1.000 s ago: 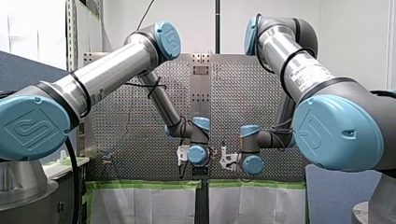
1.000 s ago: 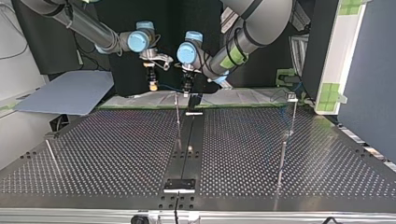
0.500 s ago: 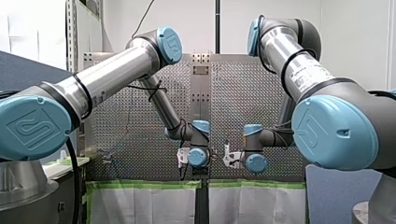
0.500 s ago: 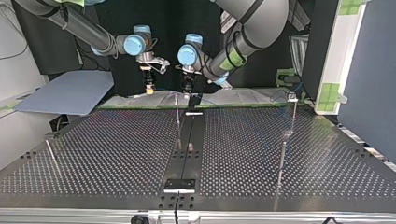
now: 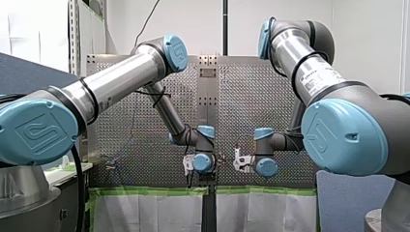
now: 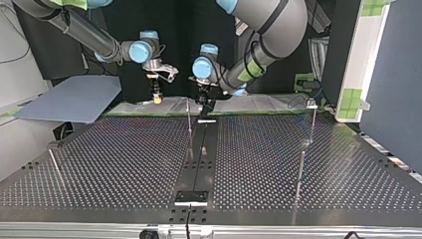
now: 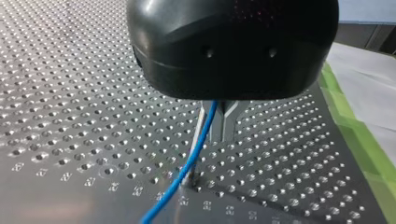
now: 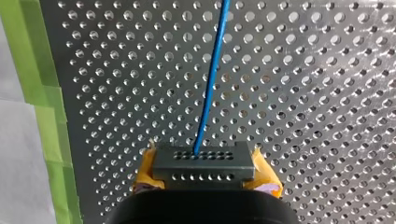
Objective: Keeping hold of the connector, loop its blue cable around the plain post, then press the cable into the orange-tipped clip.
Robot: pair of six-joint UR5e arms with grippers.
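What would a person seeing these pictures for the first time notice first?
Probably the bright blue cable: in the right wrist view it runs ahead from the connector clamped between the yellow pads of my right tool, over the perforated table. In the front view, my left arm and my right arm, silver with blue caps, fill both sides.

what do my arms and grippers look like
Left arm and right arm are silver tubes with grey joints, pale blue logo caps and black cables. Left gripper has a rounded black housing; right gripper has yellow pads.
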